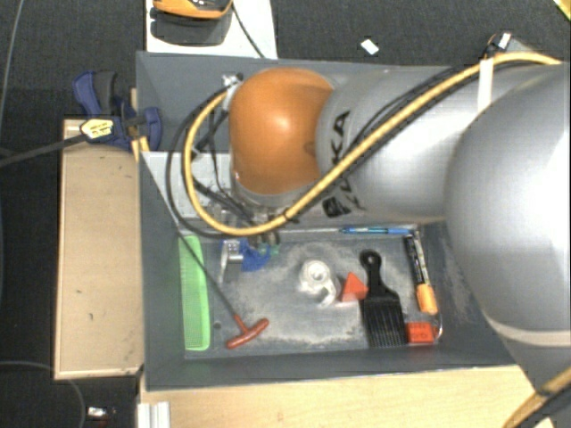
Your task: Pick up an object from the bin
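The grey metal bin (285, 326) has a dull, speckled floor and plain sloping walls. The arm (500, 150), a smooth silver-grey cylinder, comes in from the right of the frame, and its rounded, glossy orange cover (272, 127) sits over the upper left of the bin. A yellow cable (189, 172) loops around the cover. The tool (237, 250) hangs just beneath the cover, low over the left part of the floor. It shows as a small metallic piece, and I cannot tell whether it is apart or together. Just right of it, touching or nearly so, lies a small blue piece (257, 258) of blocky, irregular shape, the thing nearest the tool. Along the left wall lies a long, flat, bright green plastic strip (194, 294). Beside it, a thin metal shaft runs down to a red T-shaped handle (246, 333) near the lower edge. Toward the middle sits a whitish, rounded plastic part (315, 279), and next to that an orange-red wedge (354, 285). Right of these lies a black comb (382, 308) with a looped handle and a block of fine teeth. A dark pen with an orange end (420, 279) and a small orange-red block (422, 333) lie at the right, and a slim blue pen (375, 231) lies along the upper edge of the floor.
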